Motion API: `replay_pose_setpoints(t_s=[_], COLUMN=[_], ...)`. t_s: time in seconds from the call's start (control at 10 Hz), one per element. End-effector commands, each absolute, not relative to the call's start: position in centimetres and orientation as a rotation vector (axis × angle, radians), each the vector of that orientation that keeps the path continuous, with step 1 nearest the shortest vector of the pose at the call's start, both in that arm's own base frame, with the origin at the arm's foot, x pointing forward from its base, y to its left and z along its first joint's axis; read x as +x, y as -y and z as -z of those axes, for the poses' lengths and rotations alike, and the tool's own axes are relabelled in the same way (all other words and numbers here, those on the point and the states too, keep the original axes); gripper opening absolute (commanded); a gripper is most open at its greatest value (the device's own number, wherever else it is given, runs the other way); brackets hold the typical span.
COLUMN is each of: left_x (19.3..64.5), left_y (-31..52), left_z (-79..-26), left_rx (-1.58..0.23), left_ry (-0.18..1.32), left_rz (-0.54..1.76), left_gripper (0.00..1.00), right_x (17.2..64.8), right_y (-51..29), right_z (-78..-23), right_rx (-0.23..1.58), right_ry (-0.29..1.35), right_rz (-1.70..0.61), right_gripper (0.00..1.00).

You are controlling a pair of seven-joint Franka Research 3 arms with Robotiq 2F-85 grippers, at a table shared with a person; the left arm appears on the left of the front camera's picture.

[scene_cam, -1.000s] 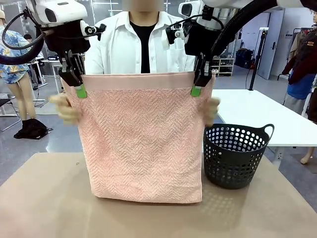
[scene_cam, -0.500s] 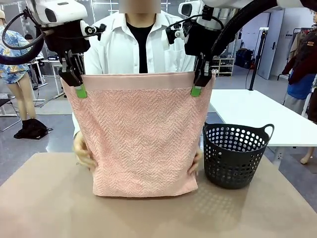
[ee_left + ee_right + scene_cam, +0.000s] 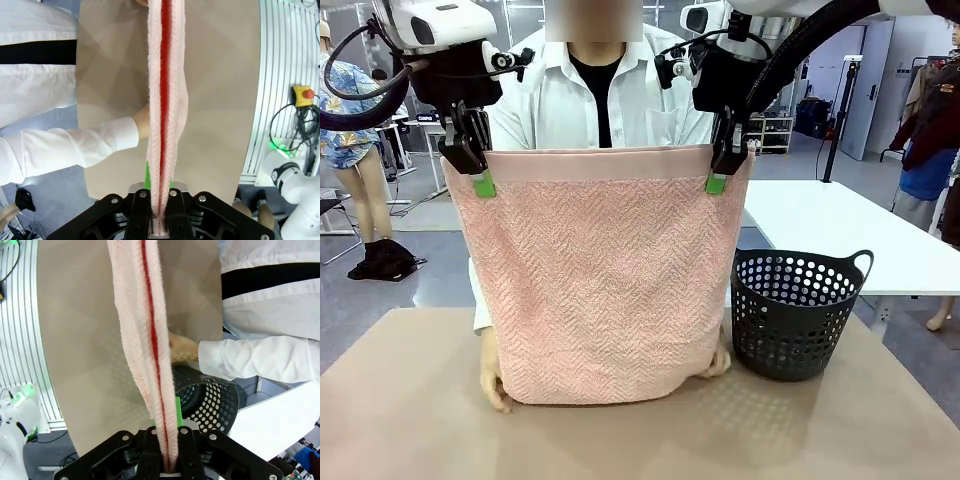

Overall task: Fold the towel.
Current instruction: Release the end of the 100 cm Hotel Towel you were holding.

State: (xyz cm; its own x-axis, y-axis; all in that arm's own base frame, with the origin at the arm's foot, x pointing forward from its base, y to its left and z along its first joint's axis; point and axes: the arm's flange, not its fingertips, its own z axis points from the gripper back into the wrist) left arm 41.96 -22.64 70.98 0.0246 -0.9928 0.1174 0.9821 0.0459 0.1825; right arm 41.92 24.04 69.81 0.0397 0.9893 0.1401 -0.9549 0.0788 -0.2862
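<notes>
The pale salmon-pink towel point(image 3: 595, 280) hangs doubled like a curtain over the table, its plain border band along the top. My left gripper point(image 3: 478, 172) is shut on the top left corner and my right gripper point(image 3: 720, 170) on the top right corner. In the left wrist view the towel point(image 3: 162, 115) runs edge-on from my left gripper point(image 3: 160, 222). The right wrist view shows the towel point(image 3: 147, 340) pinched in my right gripper point(image 3: 170, 465). The person's hands point(image 3: 495, 385) hold the towel's bottom corners near the table.
A dark perforated basket point(image 3: 795, 312) stands on the brown table point(image 3: 410, 420) just right of the towel; it also appears as the basket point(image 3: 210, 395) in the right wrist view. A white table point(image 3: 840, 235) lies behind it. The person stands close at the far edge.
The person's hands slid from the towel's mid-sides down to its bottom corners, drawing the lower edge inward and toward the table. Both grippers stayed put.
</notes>
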Motion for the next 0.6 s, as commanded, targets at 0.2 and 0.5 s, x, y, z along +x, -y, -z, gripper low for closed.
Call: replay_pose_setpoints(t_s=[0.2, 0.5], left_x=[41.98, 41.98], left_y=[22.56, 22.56], left_z=[-71.11, -71.11], left_rx=[0.057, 0.057], left_ry=[0.238, 0.238], left_rz=[1.527, 1.527], left_gripper=[0.00, 0.00], right_x=[41.90, 41.90], right_y=[-24.02, -24.02], right_z=[-69.92, -69.92], right_rx=[-0.128, -0.128], right_ry=[0.338, 0.338], right_rz=[-1.495, -1.495], right_gripper=[0.00, 0.00])
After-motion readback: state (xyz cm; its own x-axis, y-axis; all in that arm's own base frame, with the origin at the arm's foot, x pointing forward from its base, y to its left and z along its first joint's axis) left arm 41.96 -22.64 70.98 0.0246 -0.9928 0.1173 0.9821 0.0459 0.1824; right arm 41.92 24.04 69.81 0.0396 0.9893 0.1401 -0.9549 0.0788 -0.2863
